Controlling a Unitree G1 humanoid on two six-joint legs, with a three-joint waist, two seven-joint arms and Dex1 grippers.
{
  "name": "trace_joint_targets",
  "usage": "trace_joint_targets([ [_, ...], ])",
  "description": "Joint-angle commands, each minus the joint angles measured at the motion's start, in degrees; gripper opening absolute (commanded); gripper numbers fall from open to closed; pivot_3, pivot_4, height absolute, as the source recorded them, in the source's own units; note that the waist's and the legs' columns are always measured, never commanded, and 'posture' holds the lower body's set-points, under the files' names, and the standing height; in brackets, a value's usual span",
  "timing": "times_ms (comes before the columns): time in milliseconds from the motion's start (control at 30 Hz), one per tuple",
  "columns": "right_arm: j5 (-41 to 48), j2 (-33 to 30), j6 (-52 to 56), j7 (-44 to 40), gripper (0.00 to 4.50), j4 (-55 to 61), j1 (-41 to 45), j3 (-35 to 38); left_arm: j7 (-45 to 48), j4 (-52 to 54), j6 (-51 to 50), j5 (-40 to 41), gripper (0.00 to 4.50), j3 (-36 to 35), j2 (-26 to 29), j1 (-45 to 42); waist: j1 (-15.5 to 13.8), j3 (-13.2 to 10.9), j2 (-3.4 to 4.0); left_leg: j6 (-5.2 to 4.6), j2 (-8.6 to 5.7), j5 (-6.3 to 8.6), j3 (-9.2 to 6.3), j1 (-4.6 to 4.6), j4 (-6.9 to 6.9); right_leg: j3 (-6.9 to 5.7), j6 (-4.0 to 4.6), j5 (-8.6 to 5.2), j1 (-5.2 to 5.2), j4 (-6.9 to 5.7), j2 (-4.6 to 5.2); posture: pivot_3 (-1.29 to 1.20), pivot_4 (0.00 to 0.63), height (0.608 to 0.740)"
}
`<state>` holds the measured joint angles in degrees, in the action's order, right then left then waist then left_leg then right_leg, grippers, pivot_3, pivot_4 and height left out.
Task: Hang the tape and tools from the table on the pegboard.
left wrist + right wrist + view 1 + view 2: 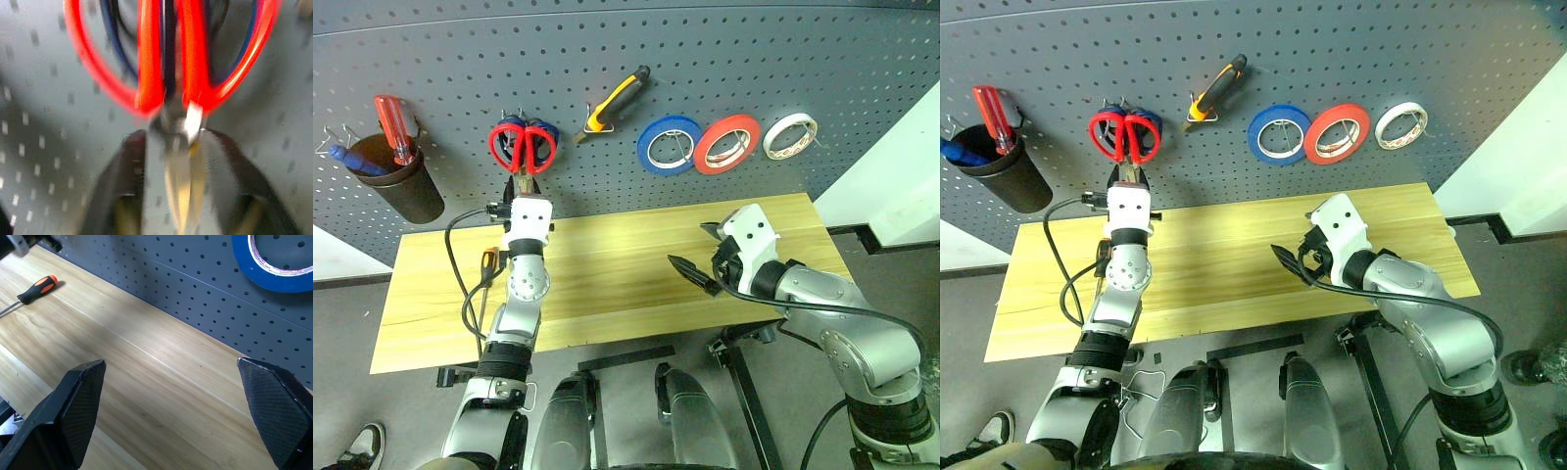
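Three tape rolls on the pegboard (460,59), far right: one blue (669,144), one red (727,143), one white (790,135). Two pairs of scissors on one hook, left of centre: red-handled (521,147) over blue-handled (546,132). One pair of pliers (615,100). Two screwdrivers: one red-handled (396,128) in the single dark cup (406,191), one small orange-and-black (36,289) on the table (626,274).
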<state>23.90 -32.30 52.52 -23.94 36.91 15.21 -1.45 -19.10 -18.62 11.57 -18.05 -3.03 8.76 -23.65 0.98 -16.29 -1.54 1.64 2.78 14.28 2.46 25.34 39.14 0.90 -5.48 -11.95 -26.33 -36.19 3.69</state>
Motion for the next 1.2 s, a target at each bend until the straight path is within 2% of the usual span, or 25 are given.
trace_joint_targets([
  [33, 0.6, 0.24, -0.44, -0.09, 4.5, 2.04, 0.38, 0.75, -0.35, 1.14, -0.5, 0.7, 3.02, -0.43, -0.07, 0.15, -0.08, 0.0, 0.0, 0.0, 0.0, 0.0, 0.0, 0.01, 0.0, 0.0, 0.0, 0.0, 0.0, 0.01, 0.0, -0.03, 0.27, 0.716],
  [133, 0.6, 0.26, -0.51, -0.23, 4.5, 1.79, 0.56, 0.68, -0.05, 1.09, 0.5, 1.75, 4.0, -0.53, -0.18, 0.08, -0.28, 0.0, 0.0, 0.0, -0.01, 0.0, 0.0, 0.02, 0.0, 0.0, 0.0, 0.0, 0.01, 0.03, 0.02, -0.03, 0.269, 0.716],
  [267, 0.49, 0.27, -0.61, -0.33, 4.5, 1.63, 0.63, 0.51, 1.27, 3.18, 1.18, 2.32, 4.0, 0.28, 0.03, 2.34, -0.22, 0.0, 0.0, 0.0, -0.02, 0.0, 0.0, 0.03, 0.0, 0.0, 0.0, 0.0, 0.0, 0.04, 0.03, -0.03, 0.267, 0.716],
  [400, 0.53, 0.17, -0.7, -0.45, 4.5, 2.0, 0.08, 0.56, 5.7, 10.24, 0.5, 3.26, 4.0, 1.46, 0.6, 10.14, 0.18, 0.0, 0.0, -0.01, 0.0, 0.01, 0.01, 0.01, -0.03, 0.01, 0.0, 0.0, -0.01, 0.04, 0.02, -0.02, 0.26, 0.716],
  [600, 2.78, -0.87, -0.07, -2.73, 4.5, 4.51, -2.2, 1.13, 11.94, 25.89, -10.35, 7.11, 4.0, -1.83, 1.66, 20.06, -0.14, -0.01, 0.0, -0.02, 0.05, 0.02, 0.01, 0.03, -0.05, 0.01, 0.23, -0.13, -0.04, 0.05, 0.03, -0.02, 0.294, 0.716],
  [867, 4.98, 0.2, 0.38, -3.81, 4.5, 5.1, -2.13, -1.47, 14.49, 37.64, -29.63, 13.83, 4.0, -10.55, 2.42, 19.55, -0.16, -0.2, -0.02, -0.02, 0.05, 0.02, 0.01, 0.01, -0.01, 0.03, 0.35, -0.14, -0.04, 0.07, 0.03, 0.0, 0.341, 0.716],
  [967, 4.24, 2.47, 0.12, -2.45, 4.5, 3.2, -0.33, -4.07, 14.08, 39.93, -36.4, 16.04, 4.0, -13.45, 1.8, 18.52, -0.06, -0.84, -0.04, -0.02, 0.06, 0.01, -0.01, 0.01, -0.02, 0.03, 0.35, -0.15, -0.06, 0.07, 0.01, 0.0, 0.361, 0.716],
  [1200, 3.23, 6.96, 0.89, -0.49, 4.5, 0.2, 1.11, -9.1, 12.42, 40.54, -41.3, 17.77, 4.0, -17.04, 0.7, 19.75, -0.2, -3.04, -0.06, -0.02, 0.06, 0.02, -0.02, 0.07, -0.06, 0.05, 0.37, -0.17, -0.16, 0.07, 0.05, -0.01, 0.407, 0.716],
])
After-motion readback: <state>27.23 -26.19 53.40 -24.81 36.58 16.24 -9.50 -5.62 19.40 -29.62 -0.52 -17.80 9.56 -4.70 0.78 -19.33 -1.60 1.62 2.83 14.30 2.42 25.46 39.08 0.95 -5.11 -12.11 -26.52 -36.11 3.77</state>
